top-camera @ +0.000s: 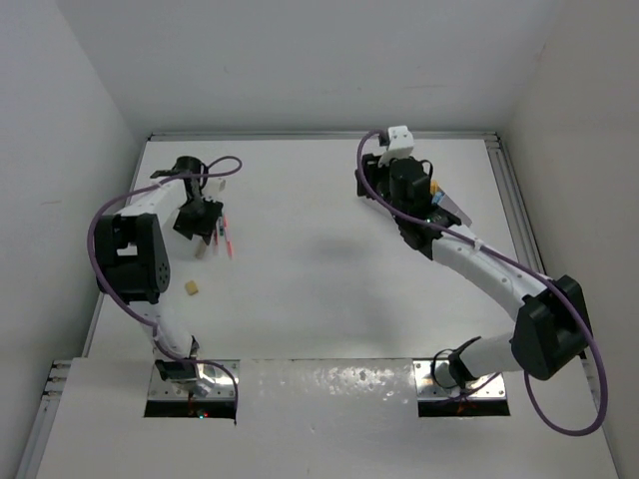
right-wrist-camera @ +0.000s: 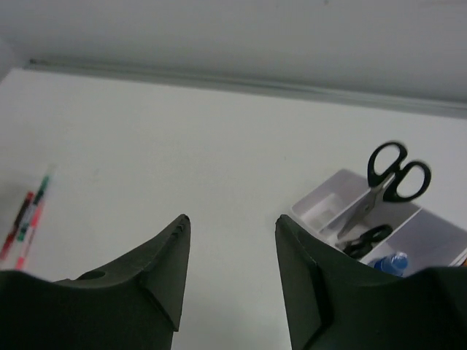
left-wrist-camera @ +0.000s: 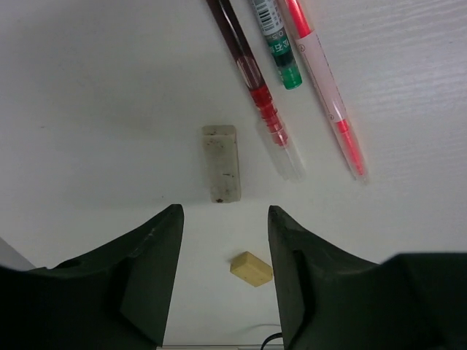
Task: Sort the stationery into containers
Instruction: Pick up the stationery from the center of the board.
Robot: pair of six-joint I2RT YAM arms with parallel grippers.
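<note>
My left gripper (left-wrist-camera: 225, 213) is open and empty, hovering over the table's left side (top-camera: 203, 232). A white eraser (left-wrist-camera: 221, 162) lies just beyond its fingertips. A small yellow eraser (left-wrist-camera: 252, 267) lies on the table between the fingers, below them, and shows in the top view (top-camera: 190, 288). Two red pens (left-wrist-camera: 257, 95) and a green-tipped pen (left-wrist-camera: 277, 47) lie side by side past the white eraser. My right gripper (right-wrist-camera: 230, 219) is open and empty. The white organiser (right-wrist-camera: 332, 198) sits to its right, holding black-handled scissors (right-wrist-camera: 387, 182) and a blue-capped bottle (right-wrist-camera: 394, 261).
White walls enclose the table on three sides, with a metal rail along the back edge (right-wrist-camera: 241, 84). The right arm (top-camera: 469, 259) covers most of the organiser (top-camera: 457, 210) in the top view. The pens show far left in the right wrist view (right-wrist-camera: 28, 219).
</note>
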